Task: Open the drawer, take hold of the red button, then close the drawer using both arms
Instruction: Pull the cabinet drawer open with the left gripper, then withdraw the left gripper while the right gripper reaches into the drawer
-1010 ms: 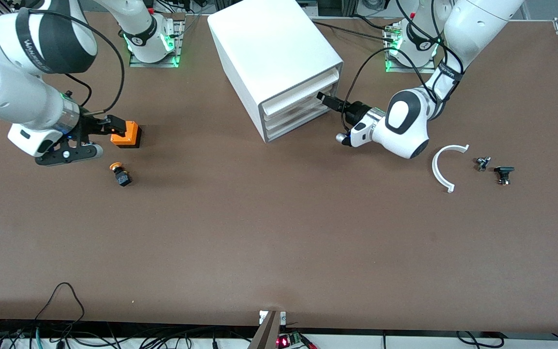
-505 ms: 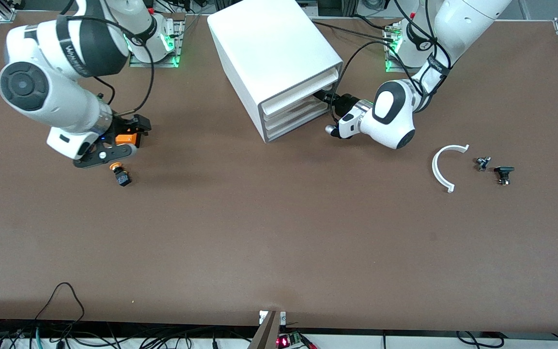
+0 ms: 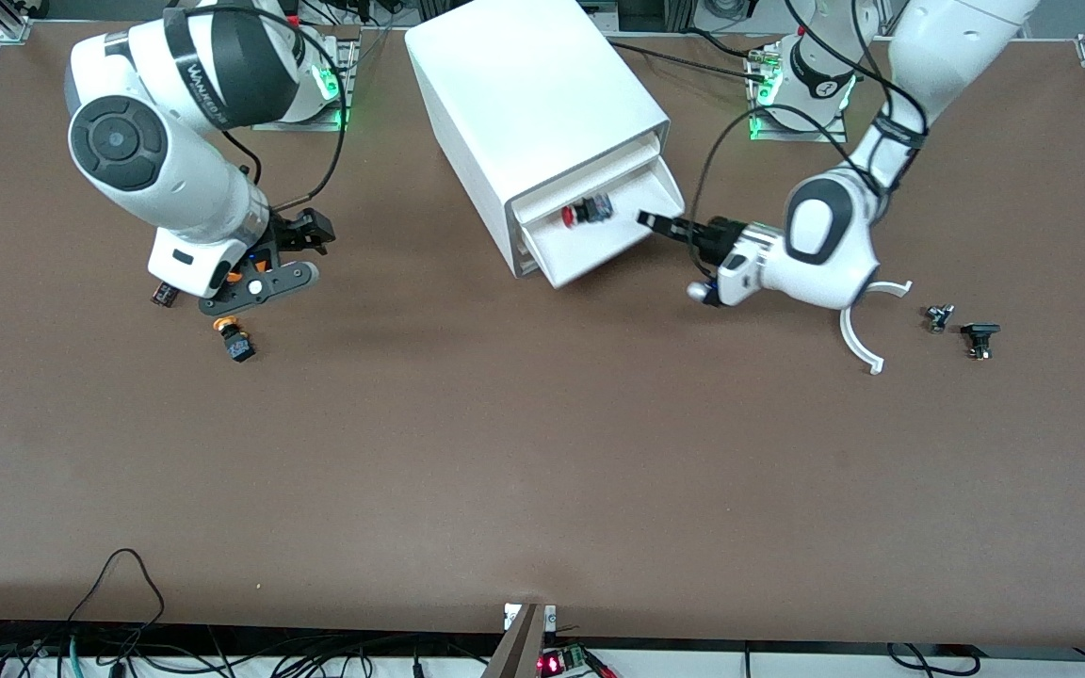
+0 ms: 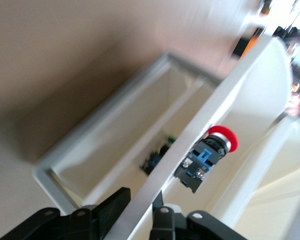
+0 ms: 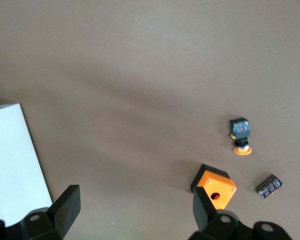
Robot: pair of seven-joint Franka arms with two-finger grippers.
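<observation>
The white cabinet stands at the table's back middle. One drawer below the topmost is pulled out. The red-capped button lies in it on its side. My left gripper is shut on the drawer's front wall at its corner toward the left arm's end. The left wrist view shows that wall between the left gripper's fingers, with the button just inside. My right gripper is open and empty over the table, above the orange box; its fingers stand wide apart.
An orange-capped button and a small dark strip lie near the right gripper. Toward the left arm's end lie a white curved piece and two small black parts.
My left gripper closed in on the cabinet, then pulled the drawer out, uncovering the red button. My right arm moved toward the cabinet and now covers most of the orange box.
</observation>
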